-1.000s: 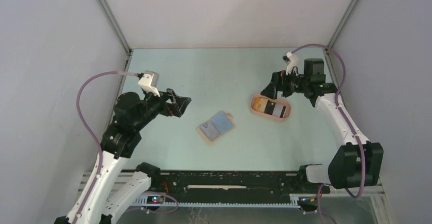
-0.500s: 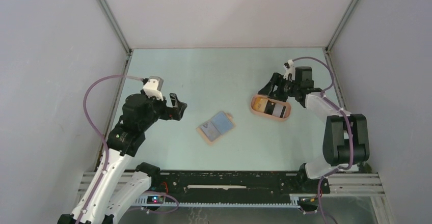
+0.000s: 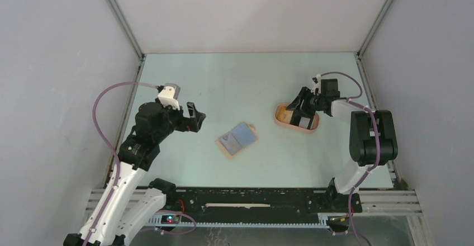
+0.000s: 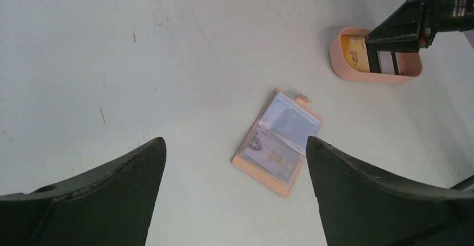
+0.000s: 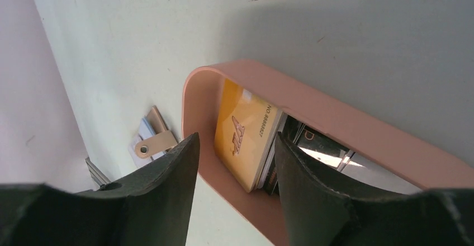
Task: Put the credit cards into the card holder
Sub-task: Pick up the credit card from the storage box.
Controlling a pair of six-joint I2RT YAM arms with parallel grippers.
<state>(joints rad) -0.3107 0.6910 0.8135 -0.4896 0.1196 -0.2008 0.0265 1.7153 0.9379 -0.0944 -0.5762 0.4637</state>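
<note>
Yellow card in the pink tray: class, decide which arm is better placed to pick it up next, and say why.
The right, probably. The right gripper hangs at the pink tray, open jaws either side of the yellow card. The left gripper is open but far off, nearer the card holder.

a peach-pink oval tray (image 3: 278, 117) sits on the pale green table (image 3: 235, 84), right of centre.

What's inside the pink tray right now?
In the pink tray, a yellow card lies on top at one end, partly over a black-and-white card. Anything beneath them is covered, so the count cannot be told.
</note>
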